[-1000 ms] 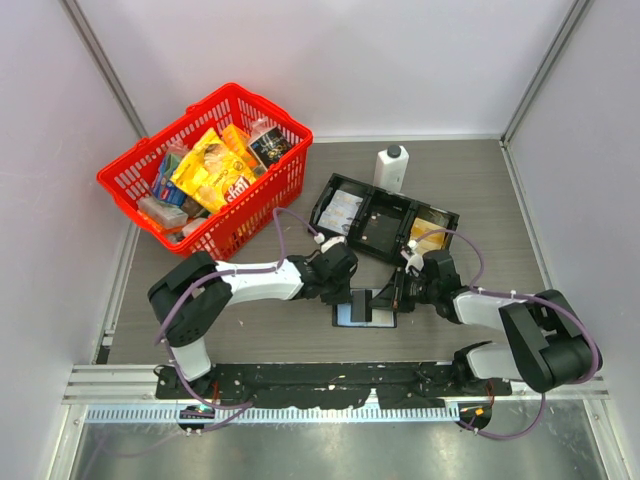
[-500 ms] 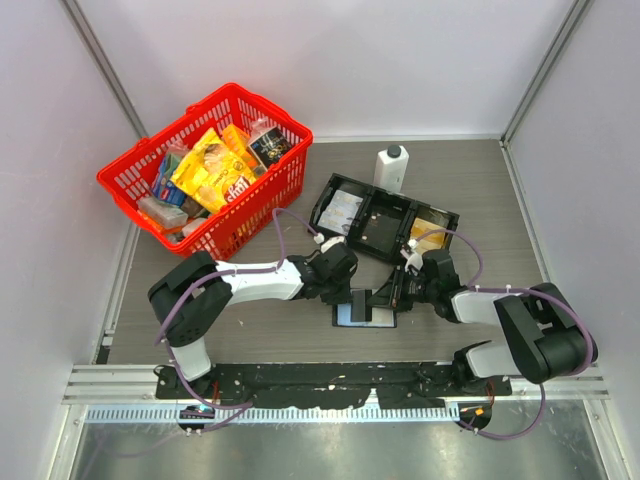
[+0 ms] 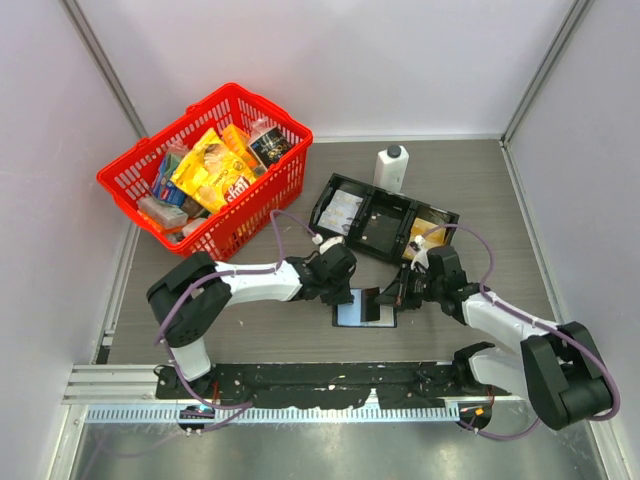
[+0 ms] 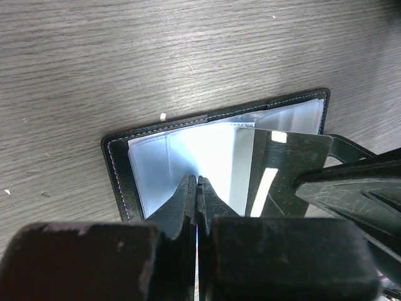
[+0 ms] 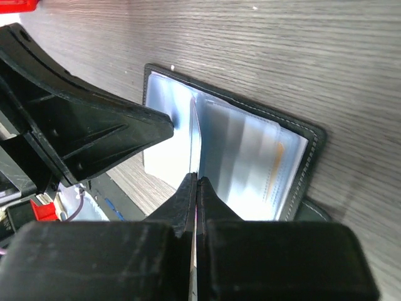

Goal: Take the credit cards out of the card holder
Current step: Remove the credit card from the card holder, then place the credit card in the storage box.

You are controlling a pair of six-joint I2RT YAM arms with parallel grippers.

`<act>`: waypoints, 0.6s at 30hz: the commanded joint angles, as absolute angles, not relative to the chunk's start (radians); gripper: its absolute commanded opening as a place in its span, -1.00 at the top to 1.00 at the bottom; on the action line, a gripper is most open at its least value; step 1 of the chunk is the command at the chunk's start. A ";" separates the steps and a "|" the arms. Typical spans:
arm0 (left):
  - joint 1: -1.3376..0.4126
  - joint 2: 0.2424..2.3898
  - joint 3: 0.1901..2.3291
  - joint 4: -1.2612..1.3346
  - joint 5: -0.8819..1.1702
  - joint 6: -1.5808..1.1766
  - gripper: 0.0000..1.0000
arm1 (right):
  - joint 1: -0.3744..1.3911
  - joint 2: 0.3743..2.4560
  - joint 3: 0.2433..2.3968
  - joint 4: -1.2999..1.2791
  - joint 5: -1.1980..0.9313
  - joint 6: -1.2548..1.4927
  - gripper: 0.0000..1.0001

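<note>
Two end effectors meet over the card holder [image 4: 156,164], which lies open on the table [image 4: 125,56] directly beneath them, black cover down and pale blue clear pockets up. The left end effector [image 4: 197,183] has its fingers pressed together. Its tips bear down on the pale blue page, and it grips nothing that can be seen. The right end effector [image 5: 195,182] faces it from the opposite side, likewise pressed together, and pinches the free edge of a thin leaf [image 4: 285,160] that stands up from the holder. In its own wrist view this leaf shows edge-on, running straight out from the fingertips, with the left end effector's tip just beside it. Whether the leaf is a card or a pocket page cannot be told. A yellowish streak [image 5: 278,153] shows through a pocket on the side of the leaf away from the left end effector. Beyond both end effectors sits a black tray [image 3: 375,225], with a white bottle [image 3: 391,167] behind it. A red basket [image 3: 262,200] stands well off past the left end effector.
</note>
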State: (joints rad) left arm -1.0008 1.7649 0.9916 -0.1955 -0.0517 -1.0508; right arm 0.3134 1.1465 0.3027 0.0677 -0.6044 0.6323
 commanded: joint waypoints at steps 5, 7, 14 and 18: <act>-0.970 1.743 0.925 -0.256 -0.083 -1.039 1.00 | 0.308 1.040 0.483 -0.300 -0.442 0.517 0.98; -0.960 1.718 0.930 -0.265 -0.086 -1.028 1.00 | 0.310 1.011 0.520 -0.342 -0.423 0.512 0.98; -0.870 1.568 0.962 -0.327 -0.089 -0.979 0.47 | 0.351 0.994 0.718 -0.492 -0.330 0.453 0.98; -0.776 1.432 0.974 -0.400 -0.098 -0.924 -0.11 | 0.418 1.066 0.903 -0.590 -0.207 0.382 0.98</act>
